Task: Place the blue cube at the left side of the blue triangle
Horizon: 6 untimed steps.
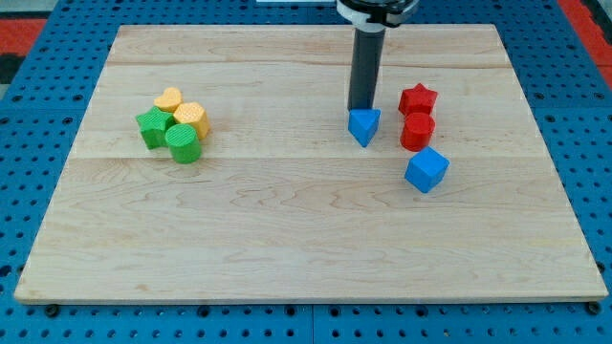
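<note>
The blue cube point(426, 170) lies right of the board's middle, below and right of the blue triangle point(363, 125). My tip point(360, 109) stands at the top edge of the blue triangle, touching or nearly touching it. The rod rises straight up from there to the view's top. The cube is apart from my tip, to the lower right.
A red star point(418, 98) and a red cylinder point(417, 131) stand right of the triangle, just above the cube. At the view's left a cluster holds a yellow heart point(169, 98), a yellow block point(191, 117), a green star point(152, 126) and a green cylinder point(183, 143). The wooden board point(306, 239) sits on a blue pegboard.
</note>
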Each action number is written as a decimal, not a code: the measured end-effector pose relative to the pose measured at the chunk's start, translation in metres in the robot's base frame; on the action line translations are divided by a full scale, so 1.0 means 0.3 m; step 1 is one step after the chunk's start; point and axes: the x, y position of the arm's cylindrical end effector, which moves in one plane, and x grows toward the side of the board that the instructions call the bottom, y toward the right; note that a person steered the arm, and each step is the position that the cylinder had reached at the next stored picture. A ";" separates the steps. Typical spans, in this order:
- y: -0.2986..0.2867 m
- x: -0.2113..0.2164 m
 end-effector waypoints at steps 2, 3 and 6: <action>-0.124 0.000; -0.214 -0.004; -0.330 -0.021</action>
